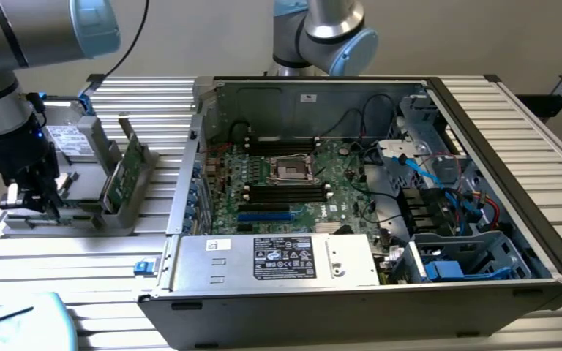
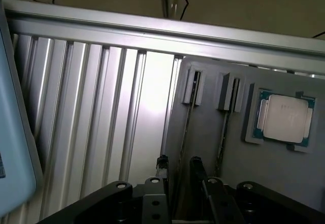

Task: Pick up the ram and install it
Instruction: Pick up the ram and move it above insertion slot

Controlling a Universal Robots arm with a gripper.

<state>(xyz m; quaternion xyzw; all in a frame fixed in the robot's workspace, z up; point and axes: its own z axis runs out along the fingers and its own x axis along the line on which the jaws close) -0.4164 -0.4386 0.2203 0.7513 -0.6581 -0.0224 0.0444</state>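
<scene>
Gripper (image 2: 179, 164) released, black fingers straddling the ram (image 2: 186, 127), a thin dark board standing edge-on in a matte grey tray (image 2: 203, 132) slot. Square silver CPU (image 2: 284, 118) sits in the tray pocket beside it. Ribbed aluminium table (image 2: 101, 122) underneath.

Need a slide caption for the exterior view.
Open gripper low over the gray parts holder, green circuit board standing in it, beside the open PC case with its motherboard exposed.

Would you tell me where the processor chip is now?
In the wrist view the processor chip sits in a square recess of the grey holder, beside its two slots; the holder stands at the exterior view's left, beside the computer case.
</scene>
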